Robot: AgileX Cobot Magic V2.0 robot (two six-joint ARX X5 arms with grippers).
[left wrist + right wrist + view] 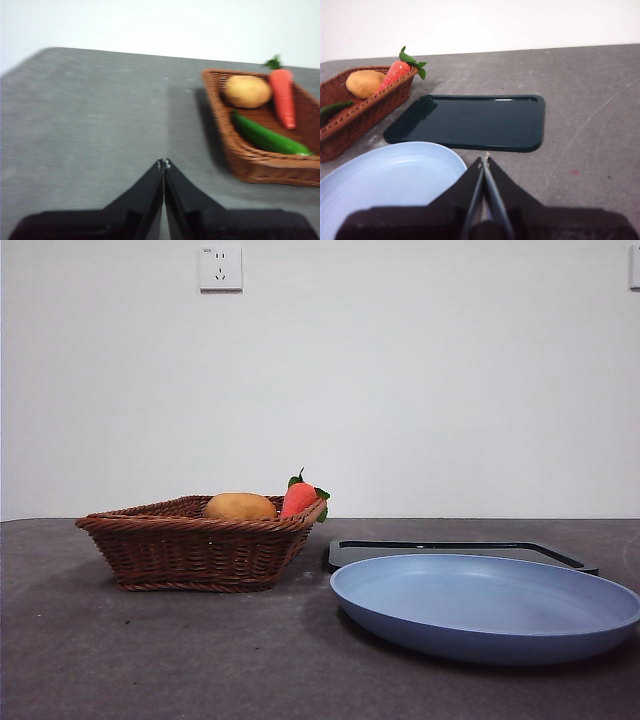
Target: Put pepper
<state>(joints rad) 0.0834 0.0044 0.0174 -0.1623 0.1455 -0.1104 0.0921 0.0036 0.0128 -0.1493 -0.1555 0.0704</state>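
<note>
The dark-green pepper (267,136) lies inside the brown wicker basket (260,165), beside a yellow-brown potato (247,91) and a red-orange carrot (283,97). A tip of the pepper (335,107) shows in the right wrist view. In the front view the pepper is hidden behind the basket (195,550) wall. My left gripper (163,162) is shut and empty over bare table, apart from the basket. My right gripper (484,161) is shut and empty at the edge of the blue plate (385,175). Neither arm shows in the front view.
A dark rectangular tray (470,122) lies flat behind the blue plate (485,605), to the right of the basket. The potato (240,506) and carrot (300,498) stick up above the basket rim. The table is grey, with a white wall behind it.
</note>
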